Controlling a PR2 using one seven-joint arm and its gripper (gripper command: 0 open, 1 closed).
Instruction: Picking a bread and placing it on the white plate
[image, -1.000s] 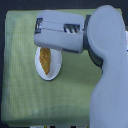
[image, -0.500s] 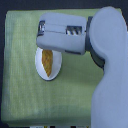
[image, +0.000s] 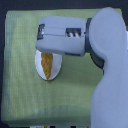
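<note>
The bread (image: 47, 65), a long golden-orange loaf, lies lengthwise on the white plate (image: 56, 64) at the exterior view's left centre. The plate sits on the green cloth. My gripper (image: 42, 34) hangs just above the plate's far end, at the tip of the grey forearm (image: 65, 36). The forearm covers the top of the plate and the loaf. The fingers point away from the camera and are hidden by the gripper's housing, so nothing shows whether they are parted or touch the bread.
A green cloth (image: 22, 95) covers the table. My large grey upper arm and shoulder (image: 110, 75) fill the exterior view's right side. The cloth's near edge runs along the bottom of the view.
The forearm has levelled out and shifted slightly over the plate's far end. The bread has shifted slightly towards the plate's near edge.
</note>
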